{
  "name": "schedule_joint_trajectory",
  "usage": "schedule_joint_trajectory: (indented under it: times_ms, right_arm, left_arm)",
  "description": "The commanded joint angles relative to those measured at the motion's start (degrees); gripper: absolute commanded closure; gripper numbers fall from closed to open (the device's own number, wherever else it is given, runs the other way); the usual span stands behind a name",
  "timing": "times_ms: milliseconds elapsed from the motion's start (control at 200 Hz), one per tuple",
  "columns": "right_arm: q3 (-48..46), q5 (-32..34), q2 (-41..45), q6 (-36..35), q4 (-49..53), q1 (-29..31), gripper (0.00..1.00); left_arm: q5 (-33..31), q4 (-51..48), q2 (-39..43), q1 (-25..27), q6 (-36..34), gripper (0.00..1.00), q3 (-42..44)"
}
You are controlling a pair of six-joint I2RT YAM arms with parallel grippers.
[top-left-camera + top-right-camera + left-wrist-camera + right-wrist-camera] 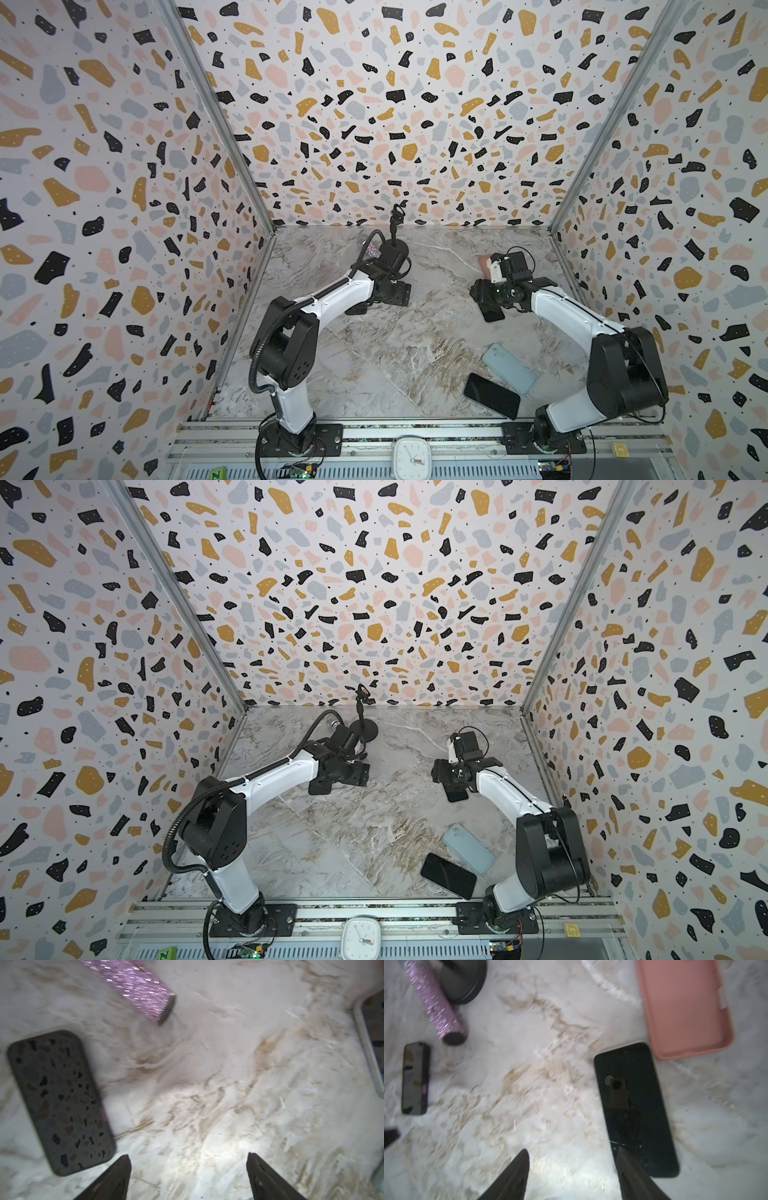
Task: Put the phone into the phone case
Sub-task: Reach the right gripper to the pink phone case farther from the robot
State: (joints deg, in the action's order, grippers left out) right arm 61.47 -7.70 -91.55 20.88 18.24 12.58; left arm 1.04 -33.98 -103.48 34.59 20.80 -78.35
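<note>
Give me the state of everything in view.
pink phone case: empty, open side up
black phone beside it: flat, screen dark, uncased
left phone: flat, screen up
glitter microphone: lying flat
microphone stand: upright, empty
light blue phone: back up
front black phone: flat, screen up
left gripper: open, empty
right gripper: open, empty

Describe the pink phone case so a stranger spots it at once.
On the marble table, look toward the far right, under the right gripper. A black phone lies there, and the pink case sits beyond its far end. It alone is pink, with a raised rim.
</note>
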Motion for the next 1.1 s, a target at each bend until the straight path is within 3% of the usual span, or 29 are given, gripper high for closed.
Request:
schedule_joint_trajectory:
  times_ms: [0,195,360,561,866,1091]
  right_arm:
    - [8.15,6.70,-7.87,-2.06,-2.55,-3.59,0.38]
    - [24.98,8.78,-23.74,-6.31,1.55,-9.92,0.43]
    - [32.61,8.13,-30.07,-10.38,3.93,-11.18,0.45]
    - [39.92,7.44,-37.45,-11.08,8.63,-12.34,0.54]
    - [39.38,4.11,-38.45,-11.04,8.11,-13.34,0.80]
    - [40.02,3.44,-37.18,-11.15,8.16,-13.91,0.90]
  left_arm:
    - [6.62,1.97,-1.24,1.34,0.21,0.12,-0.03]
    - [12.38,5.69,-2.16,2.30,1.35,0.12,0.67]
    - [13.37,6.81,-1.73,3.12,1.41,0.11,1.87]
    - [14.02,5.93,-2.43,3.12,0.64,0.13,1.27]
    - [14.63,6.05,-3.21,3.12,0.82,0.14,0.86]
    - [13.75,5.66,-2.28,3.12,0.98,0.14,0.79]
